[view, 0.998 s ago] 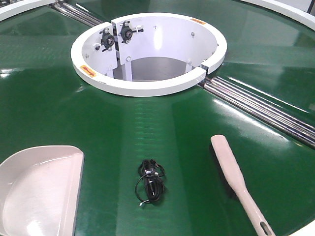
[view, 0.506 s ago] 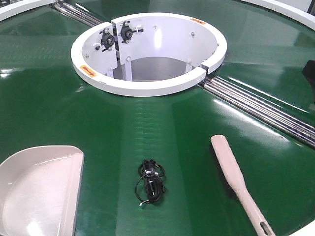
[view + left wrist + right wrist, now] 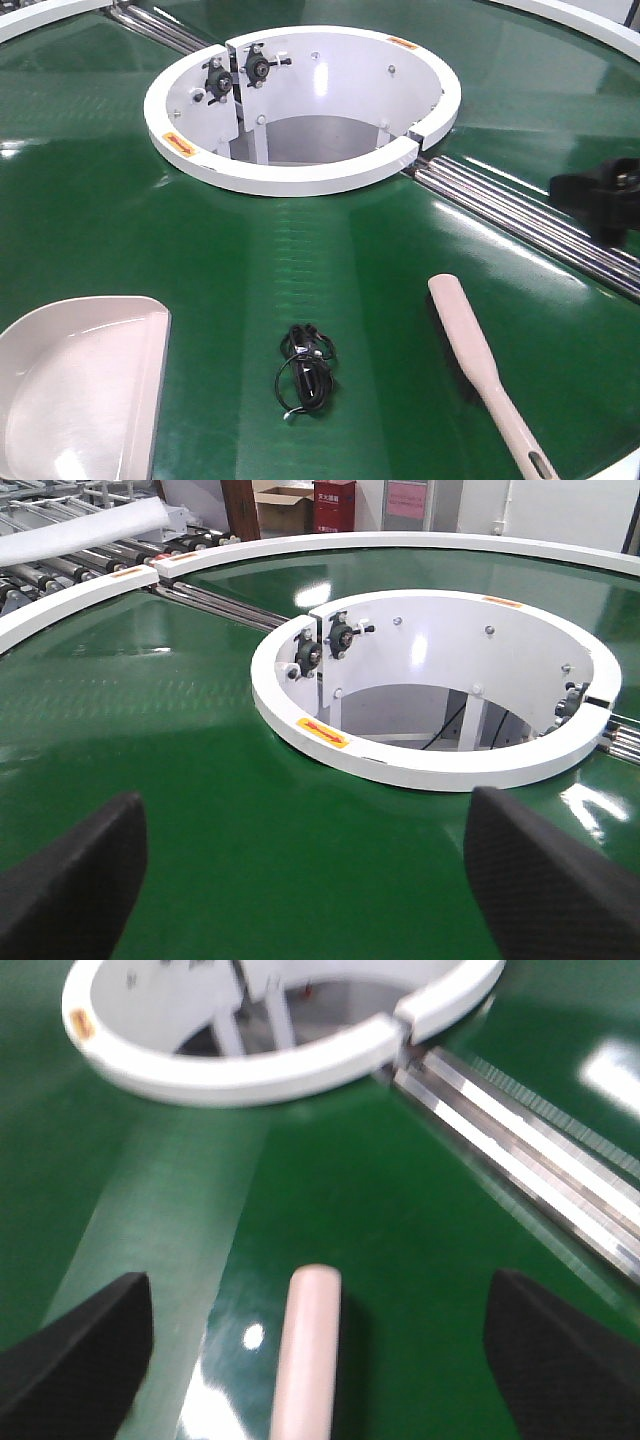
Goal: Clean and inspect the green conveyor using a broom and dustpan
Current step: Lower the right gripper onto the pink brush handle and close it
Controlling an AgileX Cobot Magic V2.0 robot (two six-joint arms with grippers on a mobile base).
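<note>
The green conveyor (image 3: 120, 220) fills the front view. The dustpan (image 3: 80, 390) lies at the bottom left with its straight lip facing right. The broom (image 3: 480, 360) lies at the bottom right, head end pointing away. My right gripper (image 3: 592, 195) shows at the right edge above the rollers, apart from the broom. In the right wrist view it (image 3: 318, 1355) is open and above the belt, with the broom's rounded end (image 3: 305, 1340) between its wide-apart fingers. My left gripper (image 3: 310, 890) is open and empty over bare belt, facing the white ring; it is out of the front view.
A small black cable bundle (image 3: 307, 368) lies on the belt between dustpan and broom. The white ring housing (image 3: 300, 180) stands at the centre back. Silver rollers (image 3: 530, 215) run diagonally at the right, and more (image 3: 160, 30) at the back left.
My right gripper has come into the front view from the right edge, moving left over the rollers. The broom, dustpan and cable bundle have not moved.
</note>
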